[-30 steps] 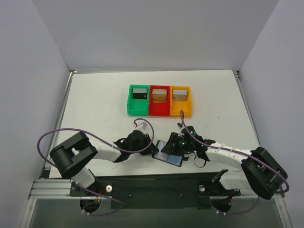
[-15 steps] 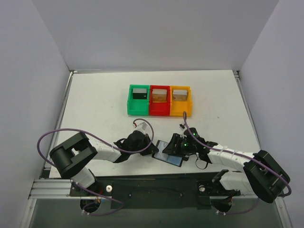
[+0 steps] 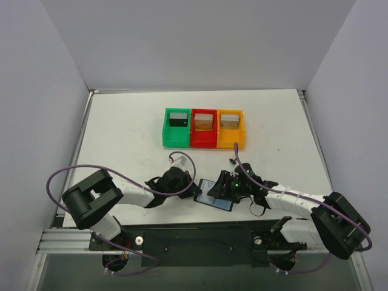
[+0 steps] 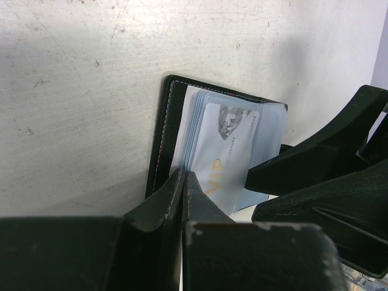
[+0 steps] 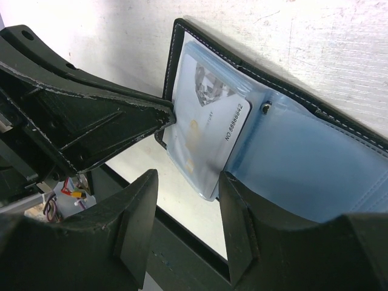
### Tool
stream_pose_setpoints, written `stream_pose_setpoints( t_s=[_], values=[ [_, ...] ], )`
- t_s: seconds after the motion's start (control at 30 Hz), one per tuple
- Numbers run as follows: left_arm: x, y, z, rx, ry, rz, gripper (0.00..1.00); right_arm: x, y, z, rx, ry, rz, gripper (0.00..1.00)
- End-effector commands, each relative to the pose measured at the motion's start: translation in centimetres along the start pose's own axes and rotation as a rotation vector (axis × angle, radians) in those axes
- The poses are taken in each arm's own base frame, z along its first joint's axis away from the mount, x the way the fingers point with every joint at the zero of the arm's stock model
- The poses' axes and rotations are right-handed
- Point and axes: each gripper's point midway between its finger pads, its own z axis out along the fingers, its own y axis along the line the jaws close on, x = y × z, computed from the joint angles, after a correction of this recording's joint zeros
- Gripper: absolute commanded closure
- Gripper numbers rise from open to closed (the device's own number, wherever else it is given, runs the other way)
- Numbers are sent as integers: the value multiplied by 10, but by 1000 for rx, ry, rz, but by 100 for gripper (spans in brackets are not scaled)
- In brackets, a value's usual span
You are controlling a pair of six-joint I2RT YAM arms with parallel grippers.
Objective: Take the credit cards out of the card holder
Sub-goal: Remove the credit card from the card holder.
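Top external view gives you the card holder [image 3: 217, 195] lying open and flat on the white table [image 3: 121, 139], right at its near edge. The left gripper [image 3: 197, 193] sits at its left end and the right gripper [image 3: 224, 188] over its right half. Well apart, toward the far side, you have three bins in a row, green [image 3: 177, 128], red [image 3: 204, 128] and orange [image 3: 230, 128], touching side by side.

From the left wrist you see that arm's fingers [image 4: 160, 203] clenched flat together. Their tips meet the near edge of the clear sleeves [image 4: 270, 130] and the pale VIP card [image 4: 227, 151] tucked in them. You cannot tell whether a sleeve or card edge is nipped between the tips.

From the right wrist, your right fingers [image 5: 136, 221] stand spread and grasp nothing, and the near edge of the sleeves shows in the gap between them. The left arm's pointed tip touches the card's edge at the holder's black stitched border. A small stud [image 5: 265, 108] sits at the fold, beside the card's printed number.
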Motion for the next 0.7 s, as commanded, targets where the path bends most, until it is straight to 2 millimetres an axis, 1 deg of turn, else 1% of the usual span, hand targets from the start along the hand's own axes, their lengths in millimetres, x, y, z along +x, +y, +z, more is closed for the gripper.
stream_pose_setpoints(
  t_s=[0.0, 0.43, 0.53, 0.67],
  values=[
    [13, 47, -5, -171, 28, 30, 93, -2, 4, -1, -23, -7, 2, 60],
    [14, 50, -7, -180, 30, 27, 91, -4, 5, 1, -33, -5, 11, 59],
    [15, 49, -7, -176, 34, 26, 86, -5, 5, 2, -37, -4, 14, 59],
    [15, 50, -7, -179, 36, 25, 83, -3, 5, 3, -41, 3, 19, 59]
  ],
)
